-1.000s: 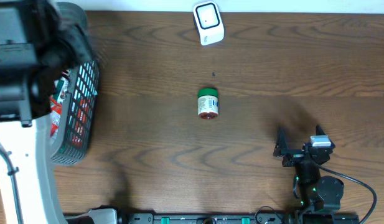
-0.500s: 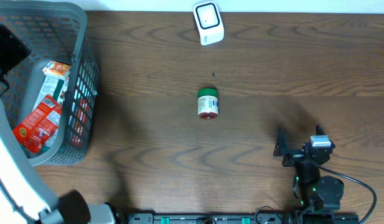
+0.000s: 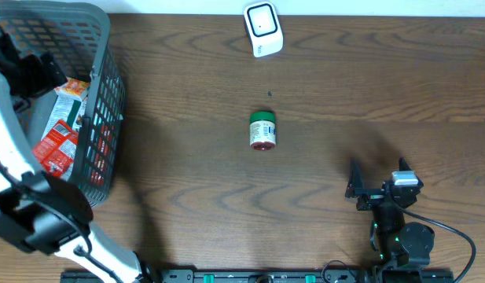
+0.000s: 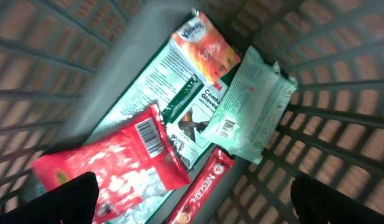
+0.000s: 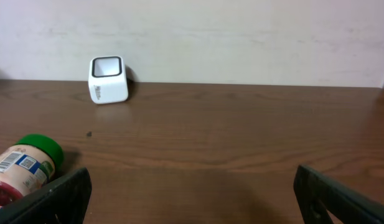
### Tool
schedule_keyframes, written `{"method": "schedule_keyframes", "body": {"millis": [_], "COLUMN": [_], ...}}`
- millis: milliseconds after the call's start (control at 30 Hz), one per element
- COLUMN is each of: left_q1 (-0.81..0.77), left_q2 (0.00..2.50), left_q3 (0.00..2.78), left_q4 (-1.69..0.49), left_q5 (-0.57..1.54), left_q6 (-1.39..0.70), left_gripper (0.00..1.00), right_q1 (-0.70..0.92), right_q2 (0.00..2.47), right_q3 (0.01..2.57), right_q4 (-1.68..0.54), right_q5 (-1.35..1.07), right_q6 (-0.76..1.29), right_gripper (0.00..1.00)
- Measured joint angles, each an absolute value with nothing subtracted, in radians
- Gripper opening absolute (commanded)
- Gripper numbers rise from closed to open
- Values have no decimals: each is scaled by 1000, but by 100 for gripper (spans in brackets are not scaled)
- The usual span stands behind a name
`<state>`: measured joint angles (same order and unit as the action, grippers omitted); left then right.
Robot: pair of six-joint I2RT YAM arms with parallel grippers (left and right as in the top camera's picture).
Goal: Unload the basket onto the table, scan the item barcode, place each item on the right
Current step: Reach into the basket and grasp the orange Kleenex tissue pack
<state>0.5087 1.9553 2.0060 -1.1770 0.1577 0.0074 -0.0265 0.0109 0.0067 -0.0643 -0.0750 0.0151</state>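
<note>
A white barcode scanner (image 3: 263,29) stands at the table's far edge and also shows as a scanner (image 5: 107,79) in the right wrist view. A green-lidded jar (image 3: 262,130) lies on its side mid-table, apart from both arms. My left gripper (image 3: 30,72) hangs open over the grey basket (image 3: 101,94). Below the left gripper (image 4: 198,208) lie a red packet (image 4: 111,168) with a barcode, a white wipes pack (image 4: 248,106) and a Nescafe stick (image 4: 201,190). My right gripper (image 3: 380,182) rests open and empty at the front right, with the jar (image 5: 23,165) to its left.
The basket also holds an orange packet (image 4: 204,53) and a green-and-white box (image 4: 157,93). Its mesh walls (image 4: 341,124) rise around the left gripper. The left arm's white link (image 3: 10,157) runs along the table's left edge.
The left arm has moved lower over the basket, uncovering its contents, and its jaws have spread wide. The jar, the scanner and the right arm have not moved.
</note>
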Motion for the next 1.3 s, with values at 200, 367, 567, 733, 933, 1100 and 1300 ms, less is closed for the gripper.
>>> {"method": "schedule_keyframes", "body": {"millis": [200, 367, 567, 733, 933, 1100, 1300], "left_q1": [509, 509, 501, 465, 414, 408, 408], "left_q2": [2048, 2107, 2123, 2151, 2237, 2257, 2314], "left_q3": [2006, 2006, 2006, 2006, 2005, 2005, 1994], "left_q4": [-1106, -978, -830, -773, -743, -722, -732], "left_q5": [213, 235, 239, 215, 143, 108, 94], "left_q6": [-13, -97, -233, -317, -352, -378, -398], "left_gripper": [98, 94, 79, 79, 79, 79, 70], "right_q1": [-27, -27, -27, -27, -27, -27, -27], "right_q2": [11, 11, 11, 11, 11, 11, 11], "right_q3": [7, 7, 7, 7, 7, 7, 7], "right_q4": [-64, -64, -64, -64, -64, -64, -64], "right_q5": [-75, -75, -75, -75, -75, -75, -75], "right_q6": [15, 15, 15, 15, 15, 15, 15], "right_gripper": [99, 99, 99, 99, 99, 99, 99]}}
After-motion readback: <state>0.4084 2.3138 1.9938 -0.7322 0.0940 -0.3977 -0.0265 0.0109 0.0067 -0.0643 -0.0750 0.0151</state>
